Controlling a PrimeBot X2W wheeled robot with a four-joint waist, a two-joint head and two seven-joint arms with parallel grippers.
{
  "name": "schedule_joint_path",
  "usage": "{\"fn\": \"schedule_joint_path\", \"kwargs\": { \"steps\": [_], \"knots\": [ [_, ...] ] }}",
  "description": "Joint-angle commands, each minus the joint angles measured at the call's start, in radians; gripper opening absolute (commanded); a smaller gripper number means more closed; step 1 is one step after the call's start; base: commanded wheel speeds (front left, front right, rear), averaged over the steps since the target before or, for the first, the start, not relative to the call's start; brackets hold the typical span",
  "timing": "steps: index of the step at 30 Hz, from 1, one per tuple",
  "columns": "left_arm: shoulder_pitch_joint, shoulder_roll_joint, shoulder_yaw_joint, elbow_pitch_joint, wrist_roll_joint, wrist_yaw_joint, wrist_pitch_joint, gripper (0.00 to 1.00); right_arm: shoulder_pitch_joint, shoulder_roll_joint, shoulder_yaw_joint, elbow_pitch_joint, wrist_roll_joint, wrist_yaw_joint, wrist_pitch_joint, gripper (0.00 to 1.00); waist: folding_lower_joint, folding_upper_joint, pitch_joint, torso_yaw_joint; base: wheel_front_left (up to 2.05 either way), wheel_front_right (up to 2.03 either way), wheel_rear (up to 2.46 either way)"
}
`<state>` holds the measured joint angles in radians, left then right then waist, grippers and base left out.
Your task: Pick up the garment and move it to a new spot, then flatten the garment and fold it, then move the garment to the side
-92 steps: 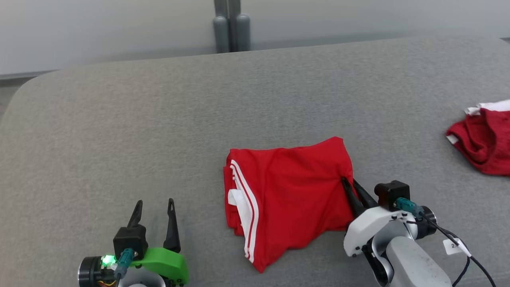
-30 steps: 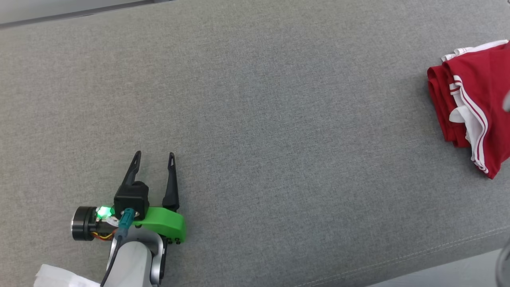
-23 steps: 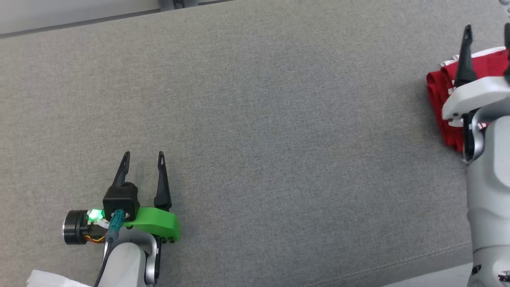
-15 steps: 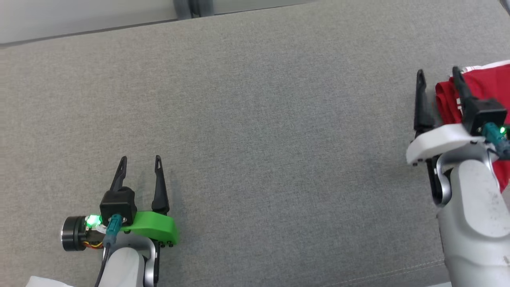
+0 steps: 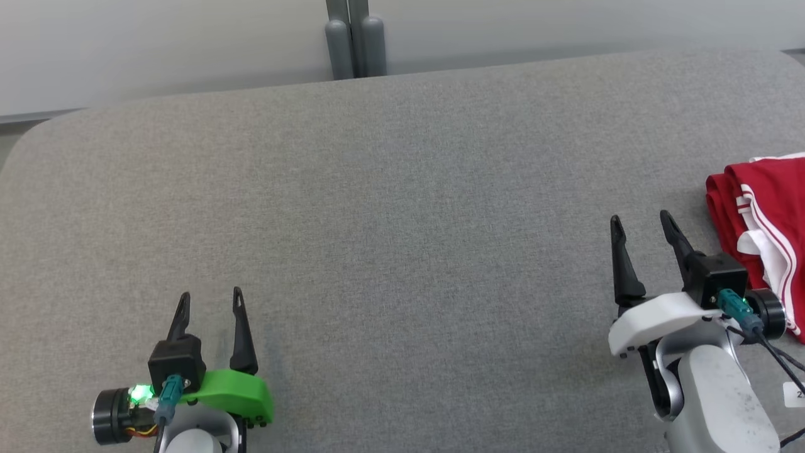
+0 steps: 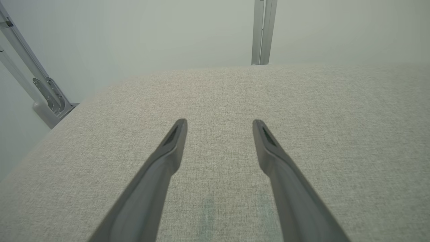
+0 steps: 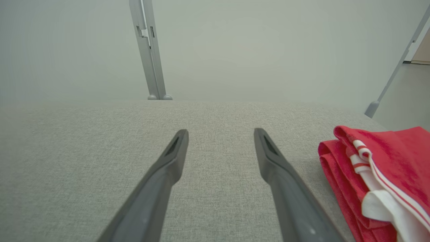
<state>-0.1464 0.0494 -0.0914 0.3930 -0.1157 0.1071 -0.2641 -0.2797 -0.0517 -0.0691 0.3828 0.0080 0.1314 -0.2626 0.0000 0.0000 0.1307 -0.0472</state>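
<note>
Head view: the folded red garment (image 5: 764,233) lies at the table's (image 5: 402,220) right edge, just beside the right gripper (image 5: 640,218), spread wide and empty like the left gripper (image 5: 210,294); the move aside looks finished, with nothing left to grasp.

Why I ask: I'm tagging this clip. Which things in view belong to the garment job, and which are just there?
Part of the job:
- red garment, folded, at the table's right edge
- right gripper, open, beside it, not touching
- left gripper, open, over bare table
- grey table, the work surface

Just there:
- grey posts behind the table
- pale wall
</note>
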Motion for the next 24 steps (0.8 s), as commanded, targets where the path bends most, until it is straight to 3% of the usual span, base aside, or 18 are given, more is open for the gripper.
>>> {"fn": "schedule_joint_path", "kwargs": {
  "steps": [1, 8, 21, 22, 24],
  "knots": [
    [0.021, 0.003, 0.007, 0.001, -0.004, 0.005, 0.0, 1.0, 0.024, 0.0, 0.008, -0.005, 0.02, -0.002, -0.002, 1.0, 0.0, 0.0, -0.044, 0.02, 0.0, 0.0, 0.0],
    [0.065, 0.003, 0.02, -0.003, -0.012, 0.006, 0.0, 1.0, 0.075, 0.0, 0.025, -0.008, 0.05, -0.002, -0.002, 1.0, 0.0, 0.0, -0.106, 0.025, 0.0, 0.0, 0.0],
    [0.092, 0.003, 0.035, -0.002, -0.038, -0.047, 0.0, 1.0, 0.101, 0.0, 0.051, -0.004, 0.082, -0.002, -0.002, 1.0, 0.0, 0.0, -0.13, 0.016, 0.0, 0.0, 0.0],
    [0.08, 0.0, 0.033, -0.002, -0.033, -0.046, 0.0, 0.0, 0.09, 0.001, 0.05, -0.003, 0.079, 0.0, 0.0, 0.0, 0.0, 0.0, -0.13, 0.016, 0.0, 0.0, 0.0],
    [0.081, -0.003, 0.032, 0.015, -0.035, -0.046, 0.002, 0.0, 0.096, 0.003, 0.047, 0.014, 0.082, 0.0, 0.003, 0.0, 0.0, 0.0, -0.13, 0.016, 0.0, 0.0, 0.0]
  ]
}}
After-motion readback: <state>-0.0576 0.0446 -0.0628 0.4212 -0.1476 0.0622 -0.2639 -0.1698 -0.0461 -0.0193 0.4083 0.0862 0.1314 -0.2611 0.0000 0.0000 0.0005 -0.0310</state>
